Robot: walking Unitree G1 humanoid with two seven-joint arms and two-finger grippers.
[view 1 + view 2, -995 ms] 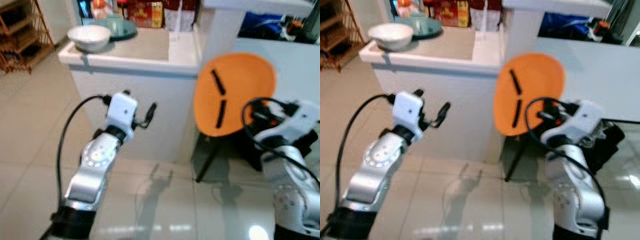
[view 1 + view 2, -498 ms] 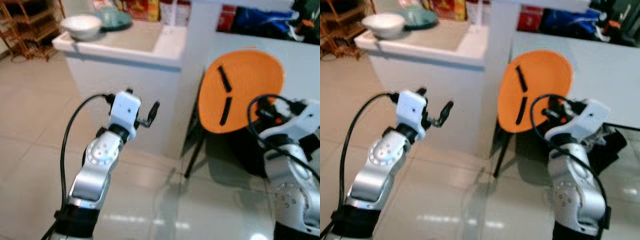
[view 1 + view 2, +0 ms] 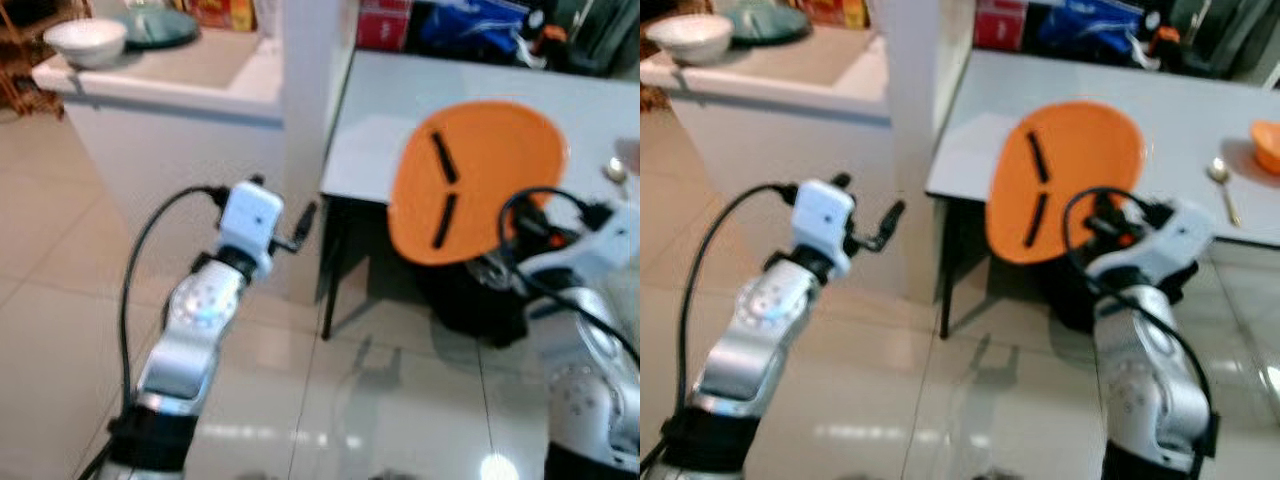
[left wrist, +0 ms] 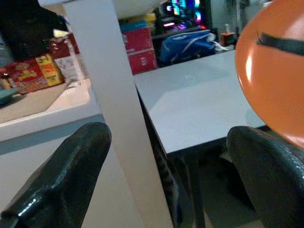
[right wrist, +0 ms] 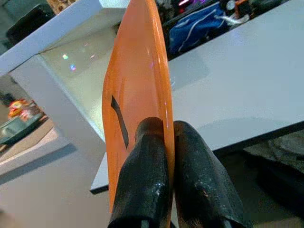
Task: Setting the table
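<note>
The right gripper (image 5: 164, 156) has its two black fingers (image 5: 142, 175) pinched closed on the rim of an orange plate (image 3: 475, 180), one finger on each face, so the plate stands on edge above them, raised in front of the robot rather than resting on anything. The left gripper (image 3: 300, 225) is held up at about the same height, its fingers (image 4: 66, 175) spread wide apart with nothing between them. Past the left fingers stands a white pillar (image 4: 114, 109), and just beyond it, ahead of the plate, begins the pale grey tabletop (image 3: 1200, 110), with a dark table leg (image 3: 332, 270) below its near corner above the glossy tiled floor (image 3: 60, 330). Farther along the tabletop, beyond the right fingers, lie a spoon (image 3: 1222, 188) and, near it, an orange dish (image 3: 1265, 145) at the edge of view. Off beyond the left fingers, a white counter (image 3: 170, 85) carries a white bowl (image 3: 85, 40) and a teal plate (image 3: 160, 25) behind it. Red boxes (image 4: 137, 50) and a blue bag (image 4: 187, 45) sit at the far side of the tabletop.
</note>
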